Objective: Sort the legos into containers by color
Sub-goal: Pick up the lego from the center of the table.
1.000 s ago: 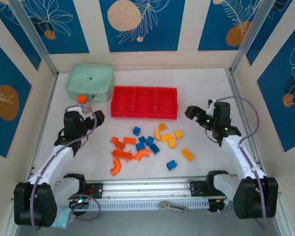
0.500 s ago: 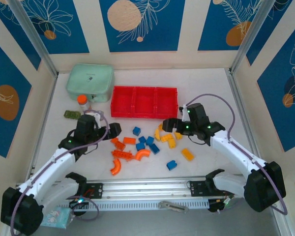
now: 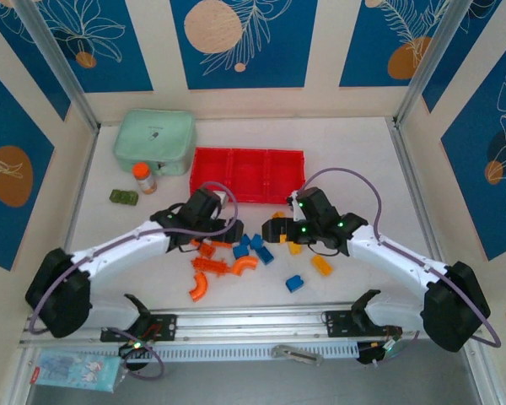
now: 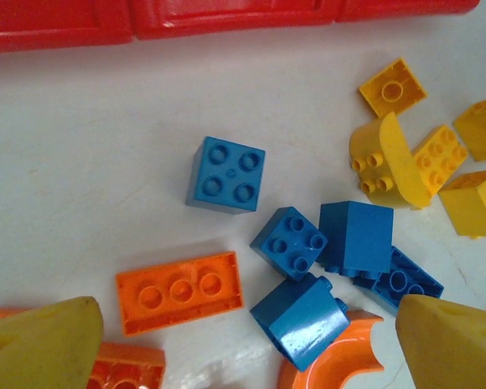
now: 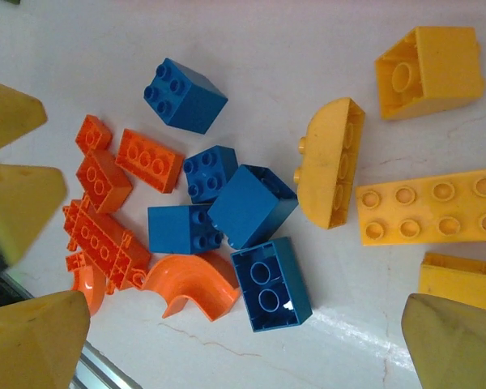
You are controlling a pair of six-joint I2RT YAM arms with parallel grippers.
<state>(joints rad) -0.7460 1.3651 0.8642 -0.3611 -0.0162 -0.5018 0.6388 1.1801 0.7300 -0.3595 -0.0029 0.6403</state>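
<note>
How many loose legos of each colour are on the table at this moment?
blue legos: 6
orange legos: 6
yellow legos: 6
Total: 18, with none seen in the red tray.

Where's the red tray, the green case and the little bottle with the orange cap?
red tray (image 3: 211, 173), top view, bare floor of its left compartment.
green case (image 3: 154, 140), top view, middle of its lid.
little bottle (image 3: 145, 180), top view, its body below the orange cap.
</note>
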